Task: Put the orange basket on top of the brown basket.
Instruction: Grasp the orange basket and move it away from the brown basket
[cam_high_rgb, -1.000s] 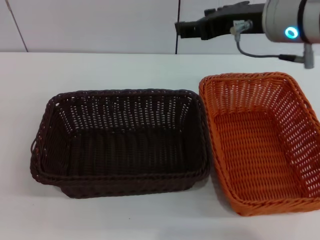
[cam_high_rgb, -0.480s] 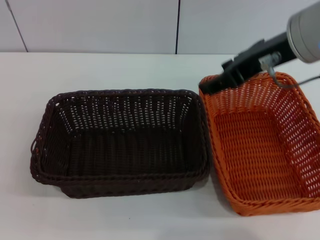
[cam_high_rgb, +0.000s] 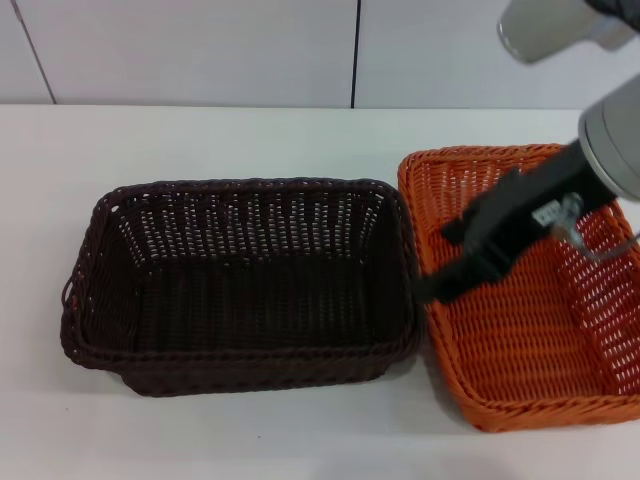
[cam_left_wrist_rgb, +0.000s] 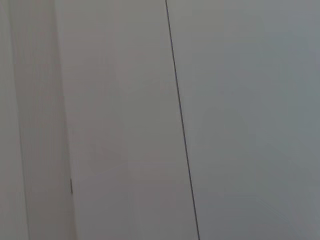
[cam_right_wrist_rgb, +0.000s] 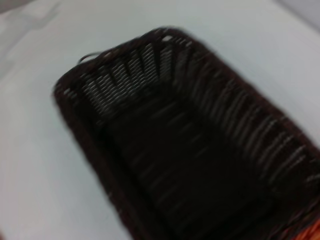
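The right hand (cam_high_rgb: 432, 291) hangs low over the orange basket (cam_high_rgb: 520, 330), its dark tip at the rim nearest the brown basket (cam_high_rgb: 240, 285). Whether its fingers are apart or together cannot be told, nor whether the tip touches the wicker.

The orange basket sits on the white tabletop (cam_high_rgb: 200, 140), most of its floor spreading out behind and beside the hand. Only the hand and the arm behind it reach into it; the woven floor otherwise shows bare.

The brown basket stands just ahead of the hand's tip, its near wall touching or almost touching the orange rim. Its dark floor shows nothing lying on it. In the right wrist view the brown basket (cam_right_wrist_rgb: 190, 155) fills most of the picture, with a sliver of orange at one corner.

The left hand is out of sight; its wrist view shows only a pale panelled wall (cam_left_wrist_rgb: 240, 120).
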